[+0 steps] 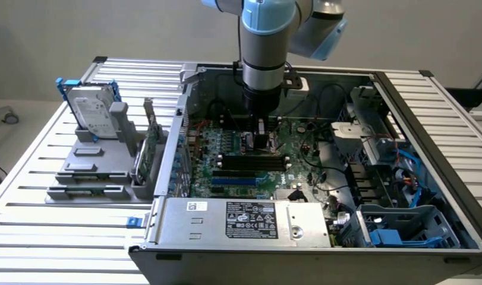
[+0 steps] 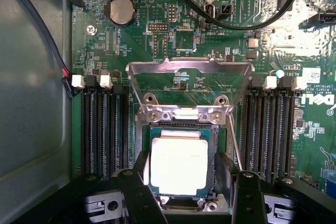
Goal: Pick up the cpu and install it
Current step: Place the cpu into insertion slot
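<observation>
Silver-grey cylindrical robot arm [image 1: 264, 65] observed, with light-blue joint caps [image 1: 266, 18] and black lower wrist. Fitted: matte black two-finger gripper [image 2: 182, 169]; round silver screw heads [image 2: 112, 205] at its base.

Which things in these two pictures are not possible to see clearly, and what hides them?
- Wrist view: the gripper covers one edge of the cpu; whether it rests in the socket is unclear.
- Exterior view: the arm hides the cpu and socket.
- Exterior view: the hard drive label is too small to read.
</observation>
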Controlling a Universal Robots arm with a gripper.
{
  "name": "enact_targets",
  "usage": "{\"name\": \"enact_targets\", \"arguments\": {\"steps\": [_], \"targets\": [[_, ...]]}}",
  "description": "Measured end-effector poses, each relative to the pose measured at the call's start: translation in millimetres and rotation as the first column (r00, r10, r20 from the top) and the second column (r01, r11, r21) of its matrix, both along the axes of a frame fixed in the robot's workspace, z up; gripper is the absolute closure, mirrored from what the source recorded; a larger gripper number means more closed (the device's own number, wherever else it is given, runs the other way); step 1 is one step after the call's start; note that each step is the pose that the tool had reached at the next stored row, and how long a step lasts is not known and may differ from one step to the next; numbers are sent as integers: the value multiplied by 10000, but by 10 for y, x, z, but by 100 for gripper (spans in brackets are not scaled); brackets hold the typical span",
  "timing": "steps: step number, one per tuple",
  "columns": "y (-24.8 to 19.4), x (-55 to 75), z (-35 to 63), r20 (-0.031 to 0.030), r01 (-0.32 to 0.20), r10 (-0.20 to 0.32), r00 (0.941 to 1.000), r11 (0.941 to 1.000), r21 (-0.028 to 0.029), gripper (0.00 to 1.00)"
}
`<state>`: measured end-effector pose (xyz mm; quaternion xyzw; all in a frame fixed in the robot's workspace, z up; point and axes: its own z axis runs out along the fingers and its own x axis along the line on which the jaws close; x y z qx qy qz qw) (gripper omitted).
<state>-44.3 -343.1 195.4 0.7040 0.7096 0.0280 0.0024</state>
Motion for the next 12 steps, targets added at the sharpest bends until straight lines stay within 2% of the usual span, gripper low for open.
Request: {"name": "enact_targets", "arguments": {"steps": [12], "targets": [[0, 0, 5, -14, -4, 4, 10000, 10000, -88, 38]]}}
